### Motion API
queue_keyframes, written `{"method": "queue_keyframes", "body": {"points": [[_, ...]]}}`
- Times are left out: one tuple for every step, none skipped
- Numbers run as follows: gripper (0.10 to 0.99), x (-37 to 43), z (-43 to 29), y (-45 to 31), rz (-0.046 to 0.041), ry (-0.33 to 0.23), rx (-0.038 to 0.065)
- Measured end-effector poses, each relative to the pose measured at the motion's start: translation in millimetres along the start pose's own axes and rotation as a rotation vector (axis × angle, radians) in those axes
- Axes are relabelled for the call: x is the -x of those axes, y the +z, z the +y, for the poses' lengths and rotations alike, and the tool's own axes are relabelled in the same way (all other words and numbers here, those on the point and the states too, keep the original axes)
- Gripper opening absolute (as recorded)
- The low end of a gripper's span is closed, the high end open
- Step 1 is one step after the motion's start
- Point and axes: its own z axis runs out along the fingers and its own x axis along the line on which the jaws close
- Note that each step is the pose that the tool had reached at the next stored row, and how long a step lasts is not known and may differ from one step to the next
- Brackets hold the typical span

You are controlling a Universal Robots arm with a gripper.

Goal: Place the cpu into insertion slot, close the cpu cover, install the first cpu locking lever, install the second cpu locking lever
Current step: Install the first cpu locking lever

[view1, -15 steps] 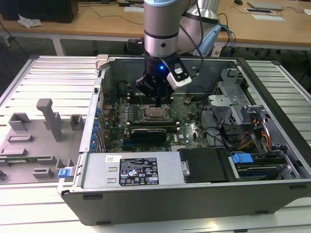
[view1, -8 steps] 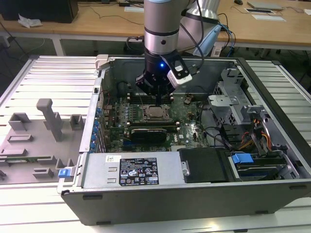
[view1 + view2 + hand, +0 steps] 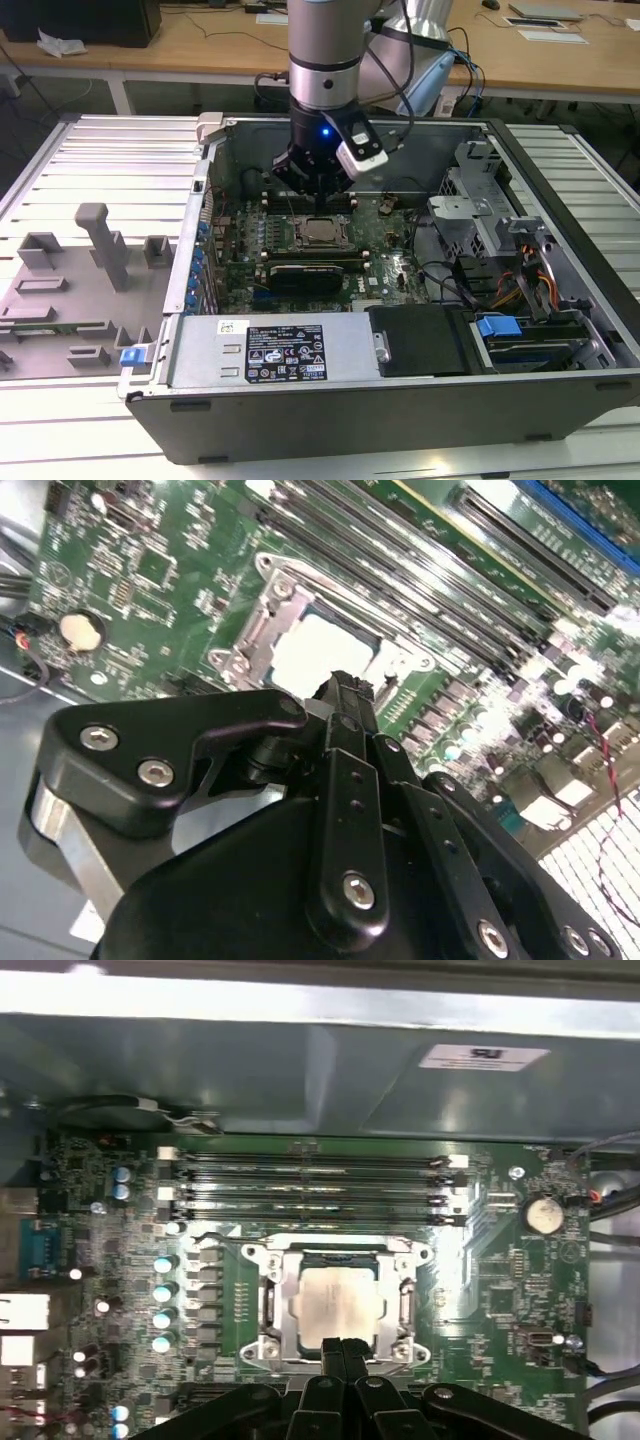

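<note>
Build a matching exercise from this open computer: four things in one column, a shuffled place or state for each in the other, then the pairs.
Column one
1. cpu
2. cpu cover
3. coin cell battery
4. gripper

Column two
A. round and silvery, on the green motherboard, apart from the chip
B. black, shut, tips at the frame's edge
C. flat silvery-grey square showing through a window
D. thin metal frame lying flat around the chip

Pairs: 1-C, 2-D, 3-A, 4-B
</note>
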Motion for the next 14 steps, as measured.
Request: {"method": "queue_keyframes", "body": {"points": [[0.106, -5.9, 0.4, -0.3, -0.0004, 0.0, 0.0], [0.106, -11.5, 0.8, -0.5, -0.001, 0.0, 0.0], [0.106, -18.9, 1.3, -0.8, -0.002, 0.0, 0.0], [0.106, -26.9, 1.9, -1.1, -0.003, 0.0, 0.0], [0.106, -30.2, 2.2, -1.2, -0.0035, 0.0, 0.0], [0.106, -34.4, 2.6, -1.4, -0.0042, 0.0, 0.0], [0.106, -40.9, 3.3, -1.7, -0.0051, 0.0, 0.0], [0.106, -44.4, 3.7, -1.8, -0.0056, 0.0, 0.0], [0.106, -47.9, 4.0, -2.0, -0.006, 0.0, 0.0], [0.106, -50.6, 4.1, -2.1, -0.0061, 0.0, 0.0], [0.106, -52.4, 4.2, -2.1, -0.0061, 0.0, 0.0], [0.106, -54.6, 4.3, -2.2, -0.0065, 0.0, 0.001], [0.106, -57.9, 4.4, -2.3, -0.0075, 0.0, 0.003], [0.106, -59.9, 4.4, -2.4, -0.0084, 0.0, 0.006]]}}
